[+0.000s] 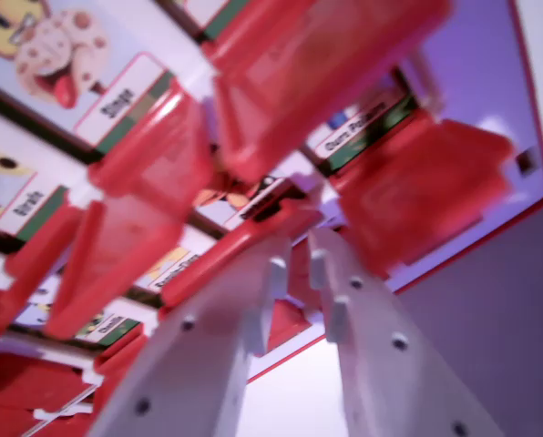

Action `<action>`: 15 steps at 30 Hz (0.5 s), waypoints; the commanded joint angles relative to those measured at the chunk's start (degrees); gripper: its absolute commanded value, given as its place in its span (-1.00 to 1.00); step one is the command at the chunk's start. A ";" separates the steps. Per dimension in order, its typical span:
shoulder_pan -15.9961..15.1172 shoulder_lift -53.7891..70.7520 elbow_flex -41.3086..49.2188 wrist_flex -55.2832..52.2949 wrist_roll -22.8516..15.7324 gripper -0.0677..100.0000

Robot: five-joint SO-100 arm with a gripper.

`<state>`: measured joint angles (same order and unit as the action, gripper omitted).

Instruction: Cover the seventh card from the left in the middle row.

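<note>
White gripper (297, 269) angled low over board (527, 109), fingertips near red flaps (281, 64)

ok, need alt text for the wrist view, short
Blurred close-up from the wrist: the white gripper reaches up from the bottom edge, its fingers slightly apart, over a red-framed game board. Red hinged flaps stand among picture cards with name labels; nothing is gripped.
</note>
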<state>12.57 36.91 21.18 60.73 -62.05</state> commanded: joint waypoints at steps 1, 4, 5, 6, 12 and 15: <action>-0.97 1.76 -6.33 0.09 0.79 -0.95; -1.23 1.76 -6.24 0.09 1.41 -0.95; -1.32 1.76 -6.24 -0.09 1.58 -0.95; -1.32 1.76 -6.24 -0.35 1.67 -0.95; -1.41 1.93 -6.33 -2.64 2.11 -0.95; -1.23 1.93 -6.06 -4.31 1.85 -0.95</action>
<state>11.87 36.91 21.18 59.06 -60.12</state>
